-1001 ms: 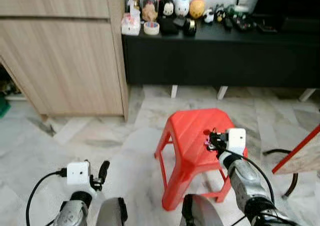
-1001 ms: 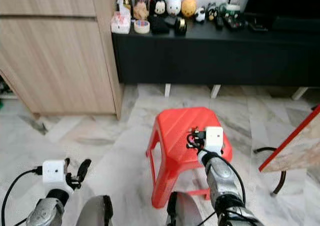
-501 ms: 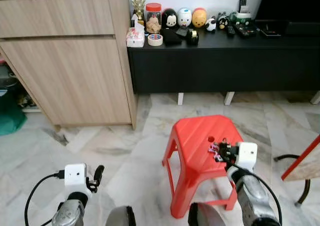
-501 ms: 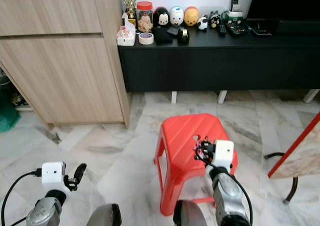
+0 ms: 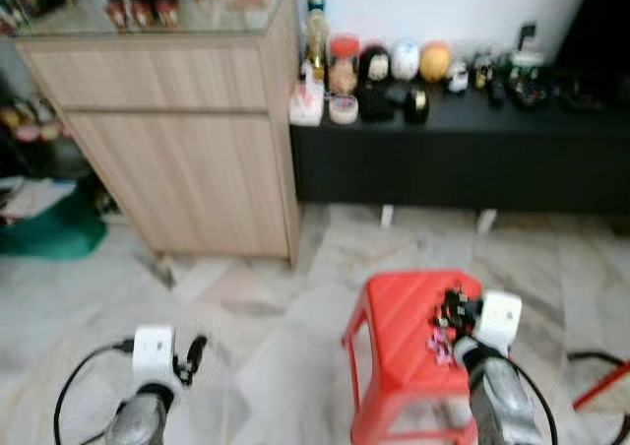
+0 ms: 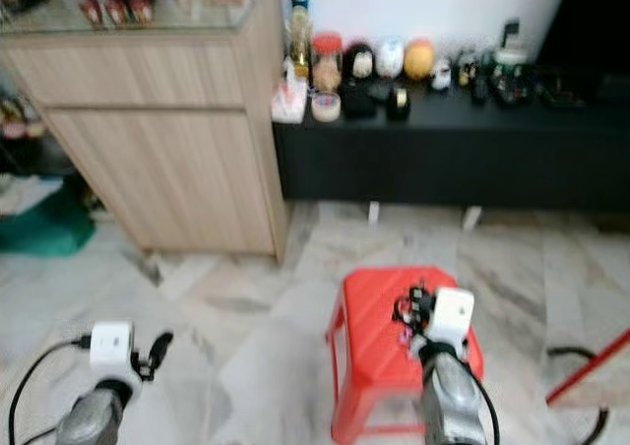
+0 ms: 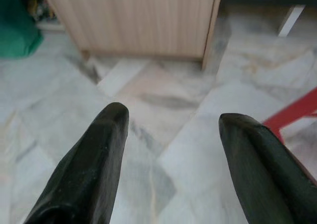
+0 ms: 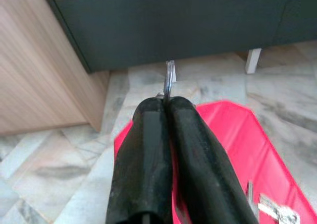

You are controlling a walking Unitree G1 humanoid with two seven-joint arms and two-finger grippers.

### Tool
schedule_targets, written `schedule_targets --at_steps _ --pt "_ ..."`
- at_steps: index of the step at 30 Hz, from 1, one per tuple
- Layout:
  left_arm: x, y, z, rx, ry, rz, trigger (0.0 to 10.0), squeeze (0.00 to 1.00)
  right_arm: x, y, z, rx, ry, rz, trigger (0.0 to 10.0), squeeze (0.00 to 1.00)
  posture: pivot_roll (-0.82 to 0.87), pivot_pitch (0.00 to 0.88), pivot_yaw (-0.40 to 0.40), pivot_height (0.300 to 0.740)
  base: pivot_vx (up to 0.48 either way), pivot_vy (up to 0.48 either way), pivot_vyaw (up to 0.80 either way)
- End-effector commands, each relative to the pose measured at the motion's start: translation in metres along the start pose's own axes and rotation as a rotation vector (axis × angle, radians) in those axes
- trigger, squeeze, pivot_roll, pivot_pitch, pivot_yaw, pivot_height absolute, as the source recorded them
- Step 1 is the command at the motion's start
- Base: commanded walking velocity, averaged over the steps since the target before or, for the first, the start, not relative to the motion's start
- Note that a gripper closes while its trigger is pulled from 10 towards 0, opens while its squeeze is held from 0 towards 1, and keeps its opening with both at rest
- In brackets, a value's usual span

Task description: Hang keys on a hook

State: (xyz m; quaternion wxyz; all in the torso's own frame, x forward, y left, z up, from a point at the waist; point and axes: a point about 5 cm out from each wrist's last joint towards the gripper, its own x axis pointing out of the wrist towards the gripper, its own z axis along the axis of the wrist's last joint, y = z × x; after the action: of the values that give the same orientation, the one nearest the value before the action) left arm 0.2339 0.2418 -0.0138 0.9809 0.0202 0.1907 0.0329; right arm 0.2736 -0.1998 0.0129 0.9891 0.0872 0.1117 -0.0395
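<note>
My right gripper (image 5: 451, 303) hovers just over the red plastic stool (image 5: 399, 332) and is shut on a thin metal piece. In the right wrist view its fingers (image 8: 148, 135) pinch the thin metal piece, and the key bunch (image 8: 276, 211) lies below on the stool (image 8: 237, 130). A pinkish tag of the keys (image 5: 437, 340) lies on the stool. My left gripper (image 5: 195, 351) is low at the left over the marble floor, open, with nothing between its fingers (image 7: 94, 159).
A light wooden cabinet (image 5: 187, 150) stands at the left, with a green bag (image 5: 54, 233) beside it. A low black console (image 5: 463, 145) behind the stool carries a jar and several figurines. A red bar (image 5: 602, 386) and a black cable lie at the right.
The whole picture has shifted and blurred: the camera has risen, so the cabinet top now shows. My right gripper stays shut on the thin metal piece above the stool.
</note>
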Motion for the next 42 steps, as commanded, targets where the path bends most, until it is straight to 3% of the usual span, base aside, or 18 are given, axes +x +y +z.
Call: schedule_targets --at_steps 1,5,10,21,42 --pt "-0.007 0.007 -0.020 0.029 0.107 0.017 10.0 0.00 0.000 -0.001 0.003 0.010 -0.017 -0.012 10.0 0.00 0.07 0.000 -0.017 0.740 0.000 0.000 0.00" --pt "-0.021 0.013 -0.050 0.061 0.283 0.040 10.0 0.00 0.001 -0.002 0.003 0.020 -0.011 -0.038 10.0 0.00 0.07 0.000 -0.025 0.740 0.000 0.000 0.00" --pt "-0.036 0.013 -0.073 0.076 0.403 0.052 10.0 0.00 -0.002 -0.005 -0.003 0.024 0.013 -0.059 10.0 0.00 0.06 0.000 -0.027 0.740 0.000 0.000 0.00" --pt "-0.039 0.003 -0.079 0.069 0.419 0.050 10.0 0.00 -0.015 -0.016 -0.025 0.007 0.090 -0.106 10.0 0.00 0.07 0.000 -0.036 0.740 0.000 0.000 0.00" --pt "-0.046 -0.002 -0.088 0.006 0.433 0.060 10.0 0.00 -0.012 -0.016 -0.023 -0.008 0.086 -0.099 10.0 0.00 0.08 0.000 -0.052 0.740 0.000 0.000 0.00"
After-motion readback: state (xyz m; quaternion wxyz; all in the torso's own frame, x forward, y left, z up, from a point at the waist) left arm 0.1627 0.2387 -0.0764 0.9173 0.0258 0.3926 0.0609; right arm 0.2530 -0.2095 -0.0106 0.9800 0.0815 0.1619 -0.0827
